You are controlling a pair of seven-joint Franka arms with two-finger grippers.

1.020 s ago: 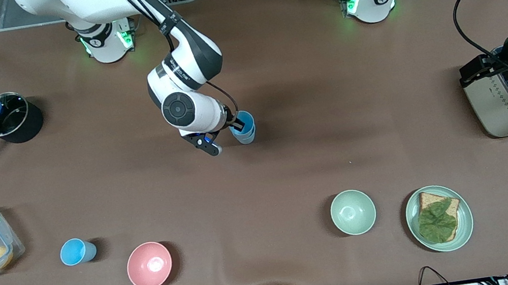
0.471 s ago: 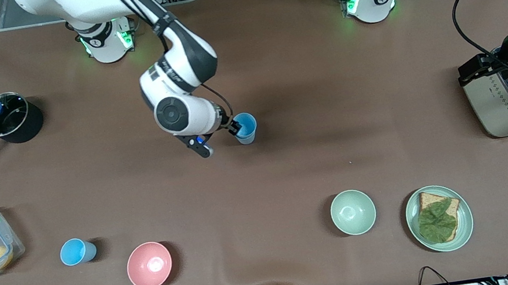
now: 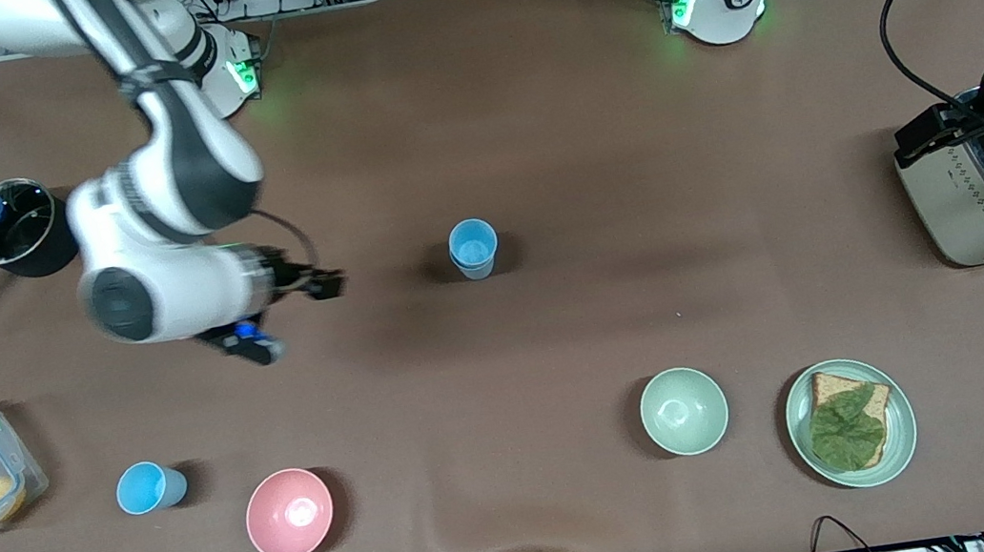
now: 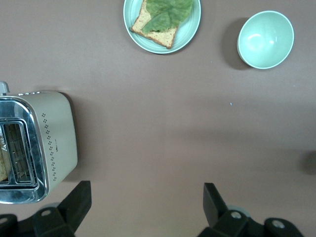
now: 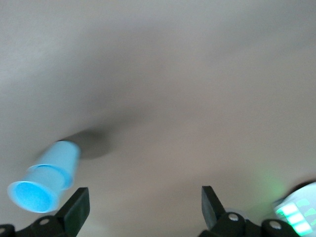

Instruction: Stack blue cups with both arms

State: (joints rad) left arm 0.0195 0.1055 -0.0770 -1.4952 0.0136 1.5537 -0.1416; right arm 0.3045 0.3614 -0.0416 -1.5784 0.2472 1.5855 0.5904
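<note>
Brown tabletop: your stacked blue cups (image 3: 474,249) sit at frame centre, two nested, so one stacking looks done. Remaining is the lone blue cup (image 3: 150,487) at lower left, beside the pink bowl (image 3: 290,513). Your right gripper (image 3: 326,285) hangs empty, fingers apart, mid-left. Your left gripper (image 4: 143,207) waits spread by the toaster (image 3: 972,199).

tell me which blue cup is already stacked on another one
The small light-blue plastic cup at mid-table: a second rim shows below its own. The lone light-blue cup between the clear container and pink bowl stands single.
</note>
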